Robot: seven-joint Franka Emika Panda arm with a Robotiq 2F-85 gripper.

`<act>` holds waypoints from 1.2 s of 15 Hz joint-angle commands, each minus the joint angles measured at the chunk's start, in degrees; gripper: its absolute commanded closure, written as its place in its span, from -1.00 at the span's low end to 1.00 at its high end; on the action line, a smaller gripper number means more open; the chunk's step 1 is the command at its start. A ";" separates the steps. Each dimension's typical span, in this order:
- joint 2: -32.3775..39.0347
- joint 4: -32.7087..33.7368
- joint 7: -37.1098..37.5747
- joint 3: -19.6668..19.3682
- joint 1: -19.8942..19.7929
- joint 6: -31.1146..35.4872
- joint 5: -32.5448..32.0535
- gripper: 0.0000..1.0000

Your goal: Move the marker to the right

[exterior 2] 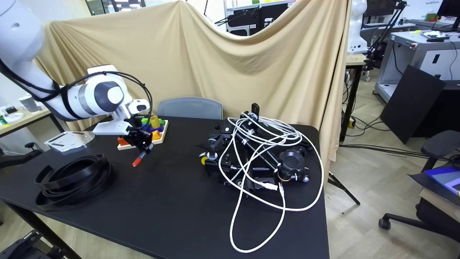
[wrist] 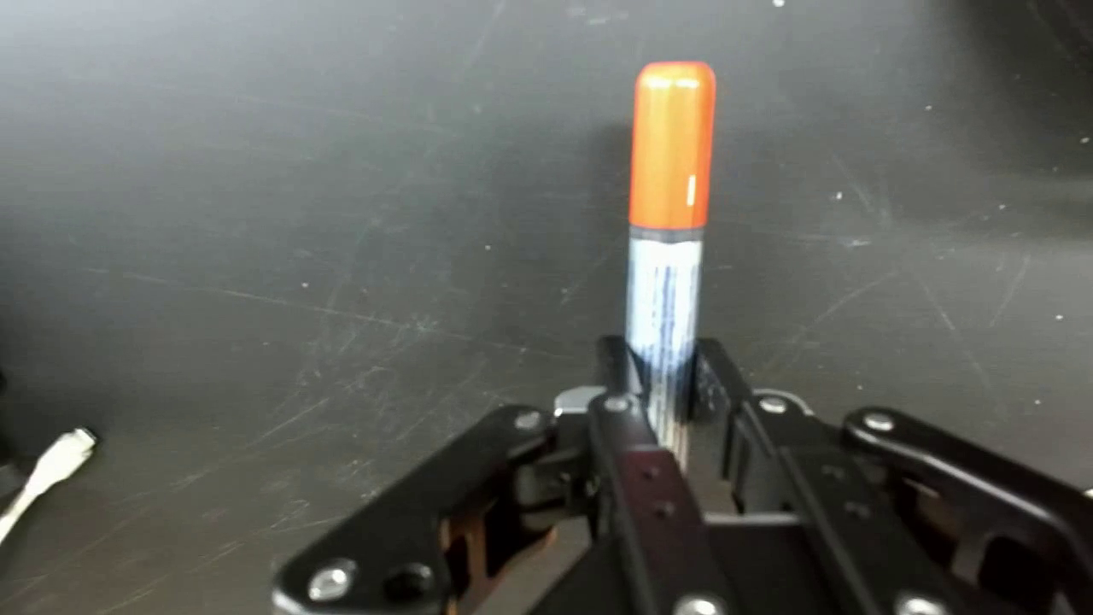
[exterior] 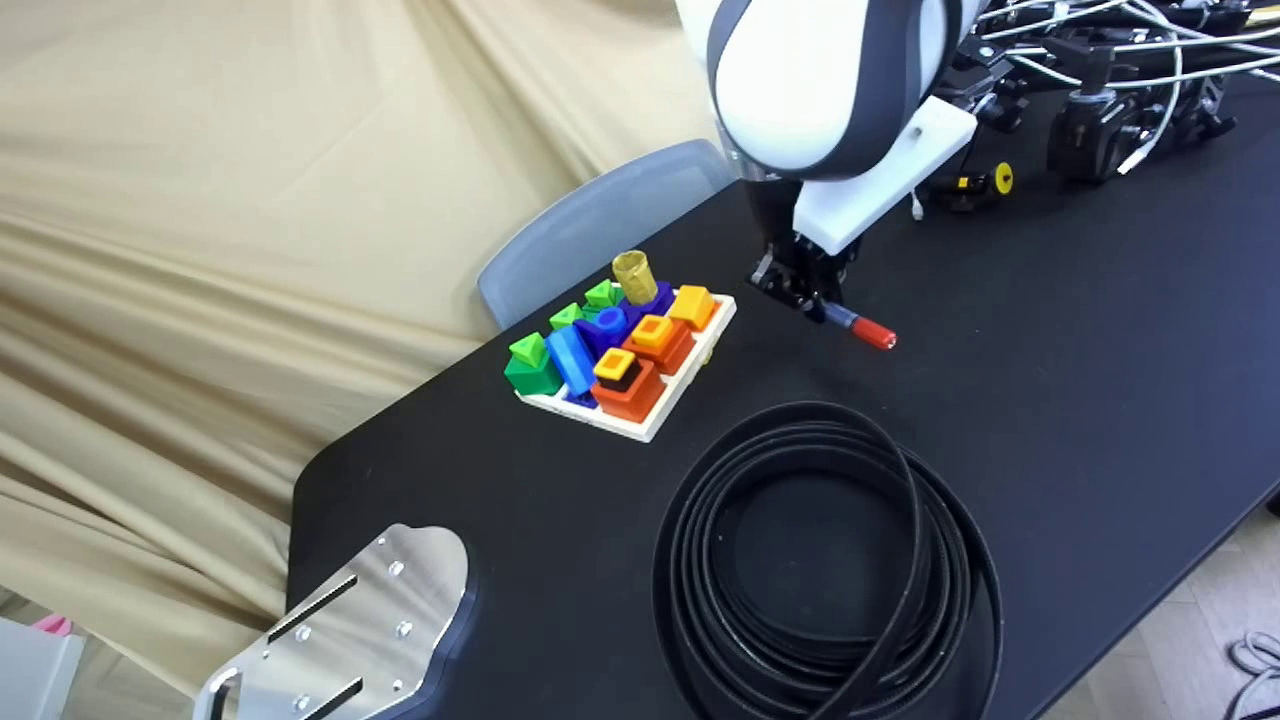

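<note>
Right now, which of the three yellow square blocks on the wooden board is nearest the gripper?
The yellow block at the corner of the wooden board nearest the gripper; the middle one and the far one sit farther along the same edge.

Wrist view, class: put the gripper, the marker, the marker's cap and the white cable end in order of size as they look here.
1. Gripper, near the camera and cut off by the bottom edge
2. Marker
3. Marker's cap
4. White cable end, cut off by the left edge
</note>
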 commanded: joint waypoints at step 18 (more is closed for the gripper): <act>-11.04 -20.18 8.34 -8.53 -7.32 3.04 -1.82 0.89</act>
